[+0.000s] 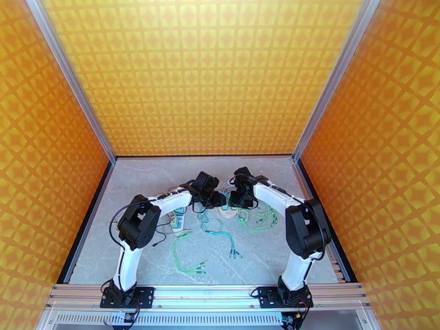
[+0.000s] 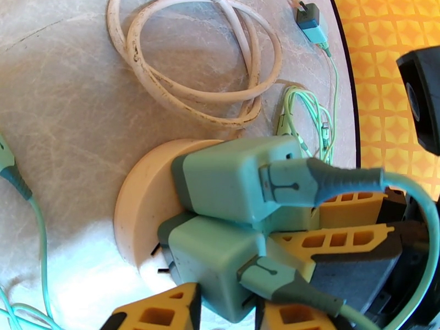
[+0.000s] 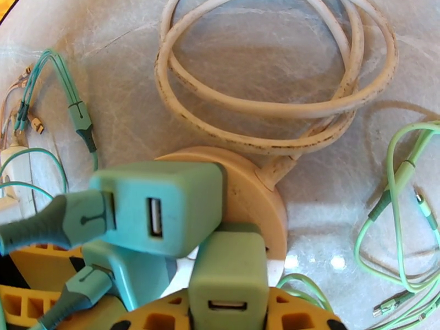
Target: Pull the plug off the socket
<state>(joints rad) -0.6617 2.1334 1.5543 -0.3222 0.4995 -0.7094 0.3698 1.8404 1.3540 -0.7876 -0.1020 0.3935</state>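
Observation:
A round cream socket [image 1: 228, 212] lies flat mid-table with both arms bent over it. In the left wrist view the socket [image 2: 137, 204] carries two teal plugs side by side. My left gripper [image 2: 225, 302] is shut on the lower plug [image 2: 212, 259], one yellow finger [image 2: 159, 313] on each side. In the right wrist view my right gripper [image 3: 228, 303] is shut on a green plug [image 3: 228, 265] with an empty USB port, at the socket's [image 3: 250, 188] near edge. A bigger teal plug [image 3: 165, 207] with a cable sits beside it.
The socket's dirty white cord [image 3: 275, 105] lies coiled just beyond it. Loose green charging cables [image 1: 220, 237] sprawl over the marble tabletop in front and to the right. A white power strip [image 1: 179, 220] lies under the left arm. Orange walls close in three sides.

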